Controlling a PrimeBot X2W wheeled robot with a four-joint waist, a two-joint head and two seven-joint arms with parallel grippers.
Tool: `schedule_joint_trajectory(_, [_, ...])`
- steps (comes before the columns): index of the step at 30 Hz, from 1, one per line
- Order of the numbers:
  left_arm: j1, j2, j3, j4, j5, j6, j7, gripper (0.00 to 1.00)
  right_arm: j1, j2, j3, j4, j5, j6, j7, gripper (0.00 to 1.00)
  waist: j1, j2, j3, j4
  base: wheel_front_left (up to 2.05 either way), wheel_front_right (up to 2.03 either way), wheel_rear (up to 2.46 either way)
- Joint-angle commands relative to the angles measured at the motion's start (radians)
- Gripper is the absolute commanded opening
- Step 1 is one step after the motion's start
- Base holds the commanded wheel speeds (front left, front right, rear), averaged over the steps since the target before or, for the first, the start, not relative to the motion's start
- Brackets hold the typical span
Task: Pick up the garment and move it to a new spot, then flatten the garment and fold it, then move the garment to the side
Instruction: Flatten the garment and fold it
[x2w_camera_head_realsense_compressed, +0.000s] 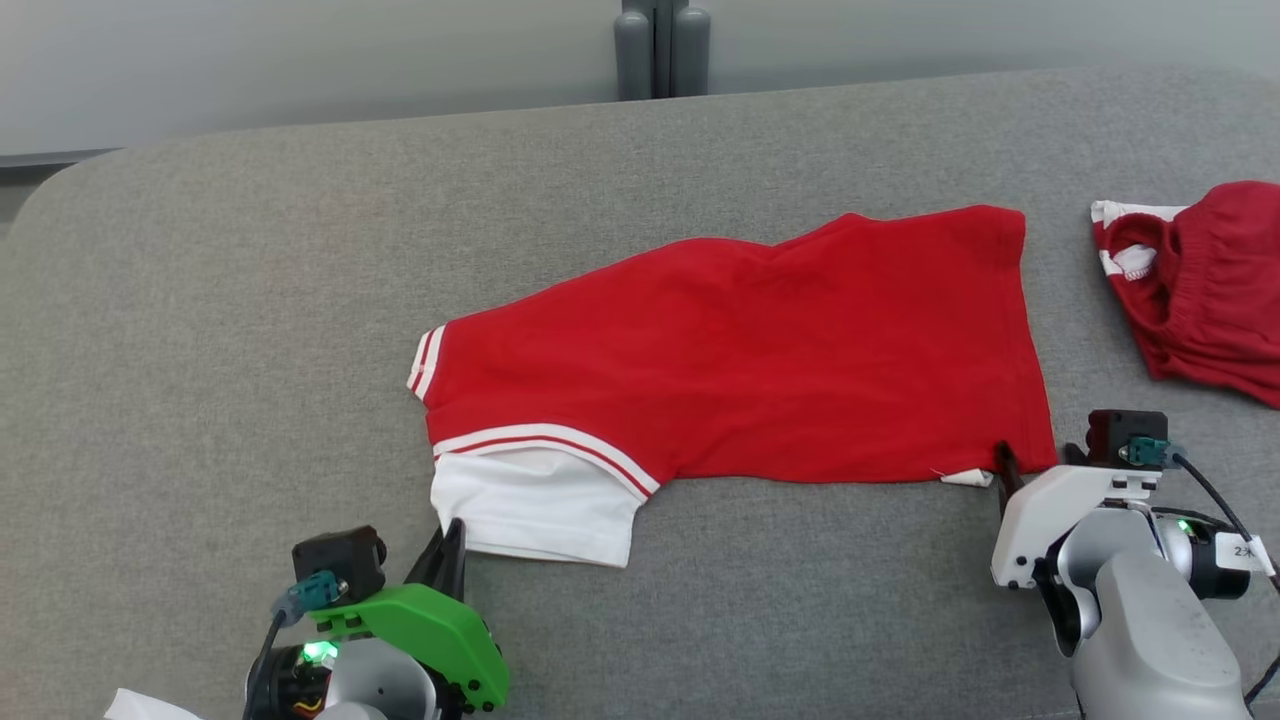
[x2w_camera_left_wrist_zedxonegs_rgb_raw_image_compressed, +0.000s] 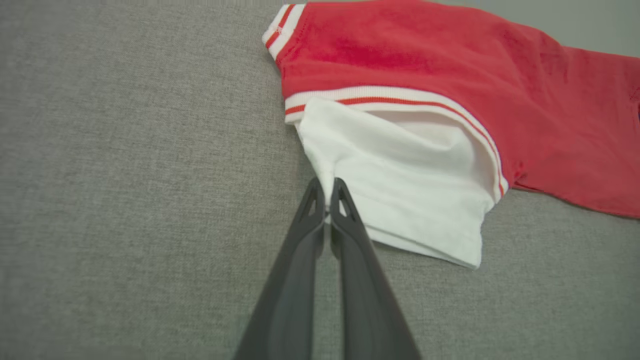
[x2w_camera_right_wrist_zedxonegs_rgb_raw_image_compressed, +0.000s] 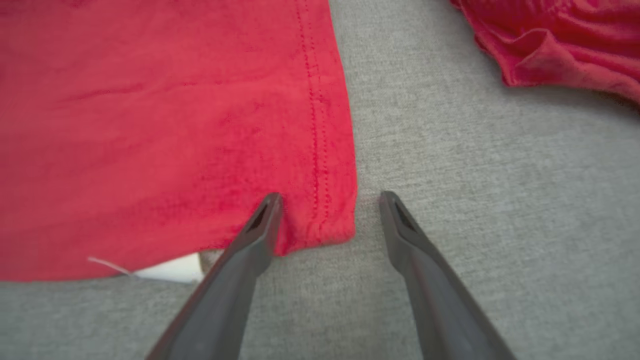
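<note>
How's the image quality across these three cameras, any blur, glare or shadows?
Head view: even soft light, no glare, red shirt sharp. Left wrist view: left pincer blurs toward the bottom edge. Right wrist view: soft overall, right pincer fuzzy low down, only a faint shadow under the crumpled red garment.

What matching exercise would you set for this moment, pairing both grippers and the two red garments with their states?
Things:
1. left gripper
2. right gripper
3. red shirt
4. second red garment

States:
A. open, fingers astride the shirt's hem corner
B. bunched up at the right edge of the head view
C. shut on the white sleeve
D. spread out in the middle of the grey surface

Pairs: 1-C, 2-A, 3-D, 4-B.
</note>
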Motion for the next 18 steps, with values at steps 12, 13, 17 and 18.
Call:
schedule_joint_trajectory(12, [-0.008,0.025,0.004,-0.083,0.004,0.009,-0.028,0.00,-0.070,0.001,0.069,0.025,0.138,0.000,-0.132,0.00,0.0000,0.0000,-0.040,-0.011,0.00,0.00,0.00])
schedule_joint_trajectory(13, [-0.015,0.028,0.007,-0.091,0.005,0.009,-0.035,0.00,-0.072,0.002,0.080,0.019,0.161,0.000,-0.146,0.00,0.0000,0.0000,-0.048,-0.014,0.00,0.00,0.00])
schedule_joint_trajectory(17, [-0.047,0.039,0.023,-0.154,-0.003,0.001,-0.050,0.00,-0.054,0.001,0.114,-0.053,0.231,0.000,-0.194,0.00,0.0000,0.0000,-0.092,-0.027,0.00,0.00,0.00])
schedule_joint_trajectory(18, [-0.058,0.044,0.028,-0.180,-0.003,0.000,-0.053,0.00,-0.043,0.001,0.124,-0.083,0.246,0.000,-0.200,0.00,0.0000,0.0000,-0.104,-0.031,0.00,0.00,0.00])
